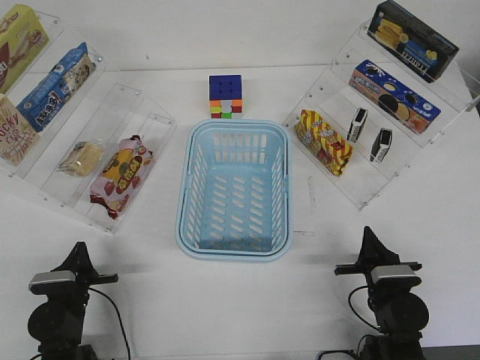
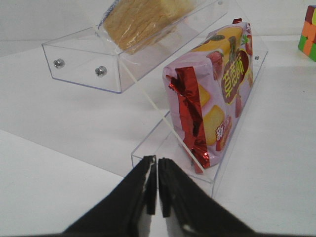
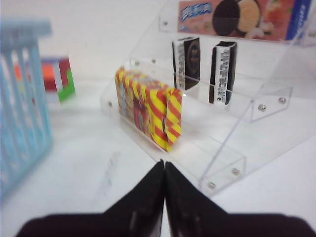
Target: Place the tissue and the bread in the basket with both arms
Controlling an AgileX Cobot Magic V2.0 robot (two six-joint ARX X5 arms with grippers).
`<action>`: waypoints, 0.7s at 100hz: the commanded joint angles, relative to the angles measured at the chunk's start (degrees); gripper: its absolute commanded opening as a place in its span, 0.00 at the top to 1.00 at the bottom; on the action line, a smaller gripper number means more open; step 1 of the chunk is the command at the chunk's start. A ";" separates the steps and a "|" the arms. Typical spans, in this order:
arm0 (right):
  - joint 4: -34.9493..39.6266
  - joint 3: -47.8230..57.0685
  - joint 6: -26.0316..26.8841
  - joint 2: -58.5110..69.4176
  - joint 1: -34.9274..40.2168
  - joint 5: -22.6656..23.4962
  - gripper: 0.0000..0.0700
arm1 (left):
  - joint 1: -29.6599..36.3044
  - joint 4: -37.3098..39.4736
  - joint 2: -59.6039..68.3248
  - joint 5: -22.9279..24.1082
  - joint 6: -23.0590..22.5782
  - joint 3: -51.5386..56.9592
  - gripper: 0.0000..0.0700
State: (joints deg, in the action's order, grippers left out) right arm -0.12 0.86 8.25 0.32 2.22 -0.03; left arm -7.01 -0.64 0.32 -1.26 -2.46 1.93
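Two arms sit at the near table edge in our front view, the basket (image 1: 233,189) between and ahead of them; the bread (image 1: 82,158) lies on the left rack, well ahead of our left gripper (image 1: 79,253), and two tissue packets (image 1: 358,124) stand on the right rack beyond our right gripper (image 1: 369,238). Our left wrist view shows fingers pressed together, bread (image 2: 138,19) on the shelf beyond a pink snack bag (image 2: 212,94). Our right wrist view shows fingers pressed together, tissue (image 3: 186,63) up behind a striped bag (image 3: 148,106).

White table (image 1: 240,300), 2 clear acrylic shelves (image 1: 112,120)
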 commanded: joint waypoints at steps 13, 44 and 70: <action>3.87 8.28 11.43 3.63 -0.04 -3.45 1.00 | -0.22 0.68 -0.13 0.17 -0.76 -1.14 1.00; 12.33 31.17 3.69 33.59 -0.04 -7.48 0.91 | -0.22 0.68 -0.13 0.17 -0.76 -1.14 1.00; 14.32 49.13 -1.44 58.05 -0.96 -9.11 0.42 | -0.22 0.68 -0.13 0.17 -0.76 -1.14 1.00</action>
State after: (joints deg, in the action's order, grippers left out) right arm 15.35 45.95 9.65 53.56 1.72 -8.23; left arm -7.01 -0.64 0.32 -1.26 -2.46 1.93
